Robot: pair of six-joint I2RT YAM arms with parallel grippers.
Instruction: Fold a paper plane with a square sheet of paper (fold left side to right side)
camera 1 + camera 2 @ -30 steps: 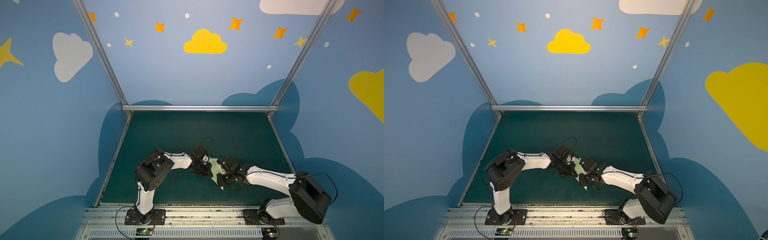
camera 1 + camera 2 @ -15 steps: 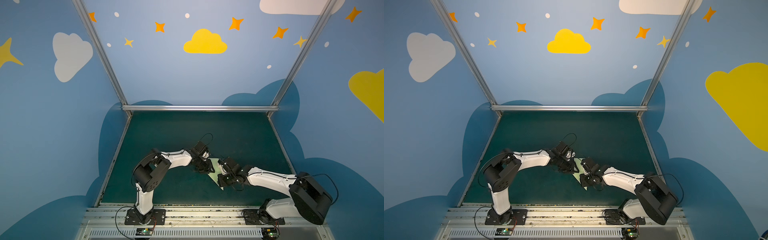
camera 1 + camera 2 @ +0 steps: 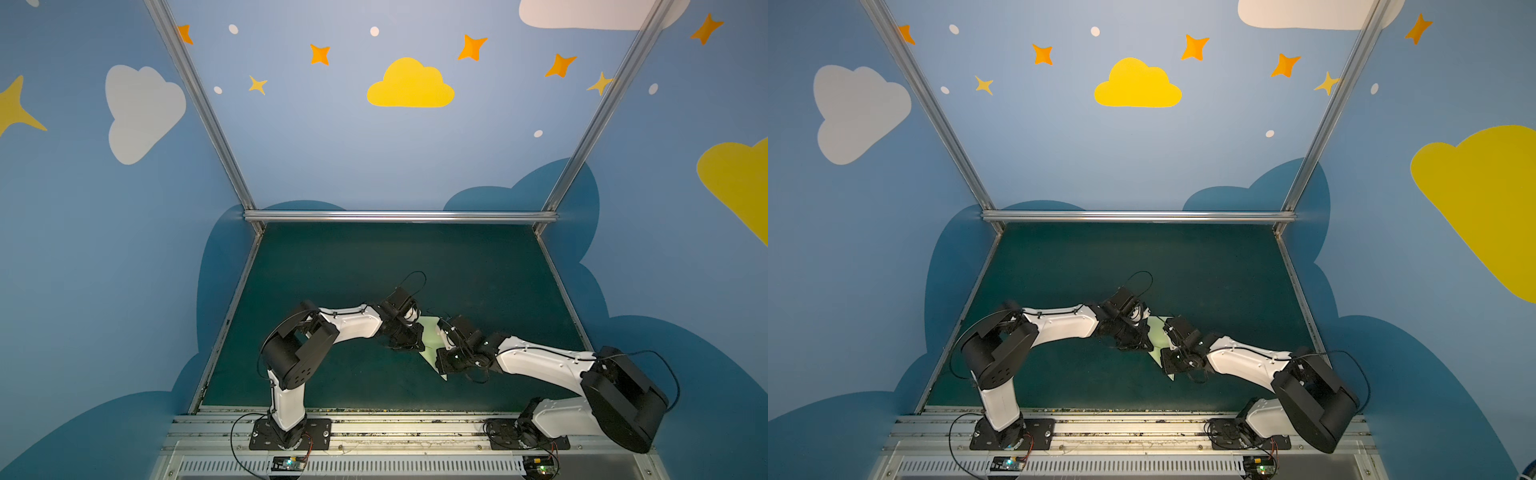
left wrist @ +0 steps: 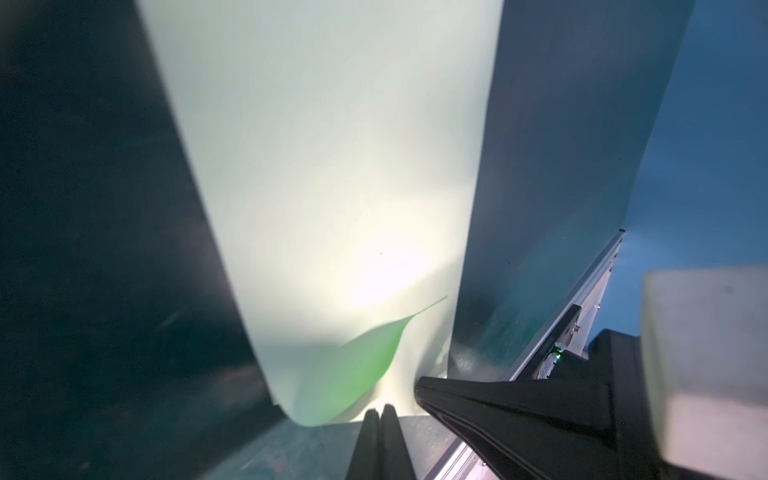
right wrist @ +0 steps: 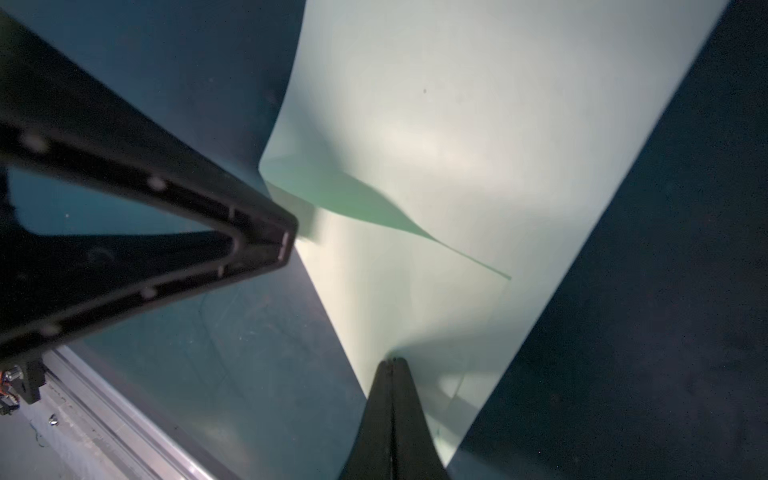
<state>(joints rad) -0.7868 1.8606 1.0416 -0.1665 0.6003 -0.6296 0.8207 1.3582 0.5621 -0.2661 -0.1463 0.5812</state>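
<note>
Pinning the paper plane [image 3: 430, 334] to the worktop [image 3: 374, 266] for creasing, left gripper [image 4: 379, 411] and right gripper [image 5: 392, 365] press with closed, empty jaws.

Blue walls [image 3: 332, 145] painted with yellow clouds [image 3: 409, 85], white clouds [image 3: 141, 112] and orange stars [image 3: 471, 46] enclose a dark green tabletop [image 3: 374, 266]. Aluminium posts [image 3: 199, 104] frame the back corners, joined by a crossbar [image 3: 399, 216]. A metal rail [image 3: 395, 432] runs along the front.

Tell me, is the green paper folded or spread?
Folded: the paper plane is a narrow pointed shape, and a lifted flap shows layers in the left wrist view.
</note>
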